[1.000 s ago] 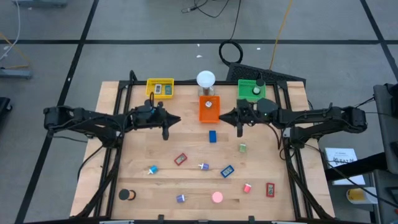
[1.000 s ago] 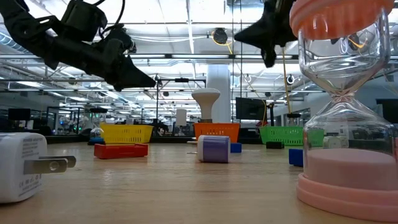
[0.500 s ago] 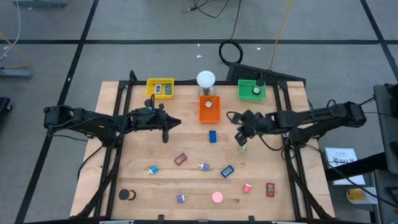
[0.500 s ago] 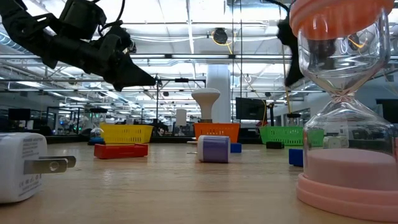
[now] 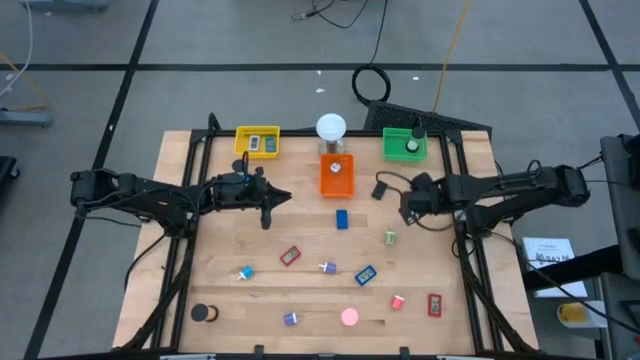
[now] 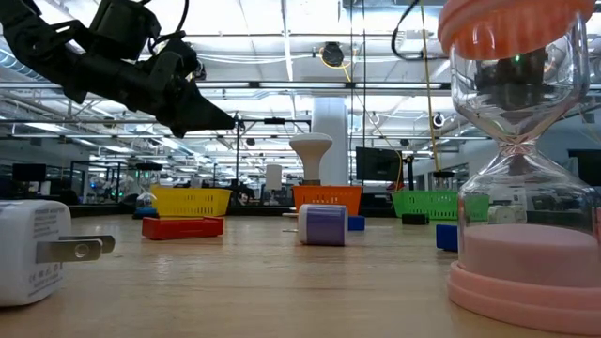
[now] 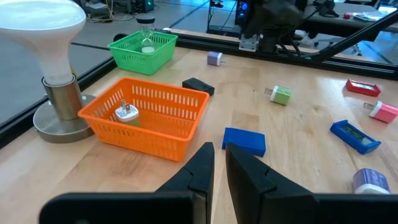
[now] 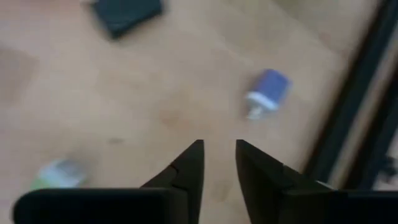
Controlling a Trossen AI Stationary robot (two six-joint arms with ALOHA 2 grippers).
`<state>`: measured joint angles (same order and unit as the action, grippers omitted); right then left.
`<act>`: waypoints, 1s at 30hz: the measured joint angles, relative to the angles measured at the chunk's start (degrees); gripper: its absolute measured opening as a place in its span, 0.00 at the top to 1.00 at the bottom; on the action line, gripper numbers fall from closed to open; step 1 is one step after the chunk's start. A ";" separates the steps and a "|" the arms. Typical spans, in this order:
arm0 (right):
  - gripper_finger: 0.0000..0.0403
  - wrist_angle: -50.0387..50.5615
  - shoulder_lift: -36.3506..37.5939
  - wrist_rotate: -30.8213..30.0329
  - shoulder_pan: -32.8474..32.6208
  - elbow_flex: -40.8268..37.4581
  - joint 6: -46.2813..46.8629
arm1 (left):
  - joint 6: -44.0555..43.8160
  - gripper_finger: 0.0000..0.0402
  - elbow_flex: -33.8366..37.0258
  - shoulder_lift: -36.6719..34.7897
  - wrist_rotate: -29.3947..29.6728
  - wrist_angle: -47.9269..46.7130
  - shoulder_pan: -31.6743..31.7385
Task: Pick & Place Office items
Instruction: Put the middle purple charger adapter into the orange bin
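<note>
The left gripper (image 5: 266,212) hangs above the table with its fingers (image 7: 205,158) nearly together, only a thin slit between them and nothing held; the blue block (image 7: 244,140) lies on the wood just beyond its tips and slightly off their line, its long axis crosswise to the reach, flat, plain and rectangular; this arm looks nearer to it. The right gripper (image 8: 219,144) points down at the wood, jaws narrowly parted and empty; a small purple-and-white piece (image 8: 267,93) lies ahead of its tips and off to one side, tilted; judging by that, it seems the likelier next pick, needing a short sideways shift first.
</note>
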<state>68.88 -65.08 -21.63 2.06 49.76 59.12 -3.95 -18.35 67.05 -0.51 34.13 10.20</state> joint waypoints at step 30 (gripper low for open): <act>0.36 -8.21 -0.42 5.34 7.33 -3.58 -11.82 | -2.34 0.90 -0.07 0.02 -2.29 3.68 0.00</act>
<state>60.67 -65.49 -16.28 9.39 46.18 47.30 -6.29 -18.41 67.07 -2.80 37.81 10.20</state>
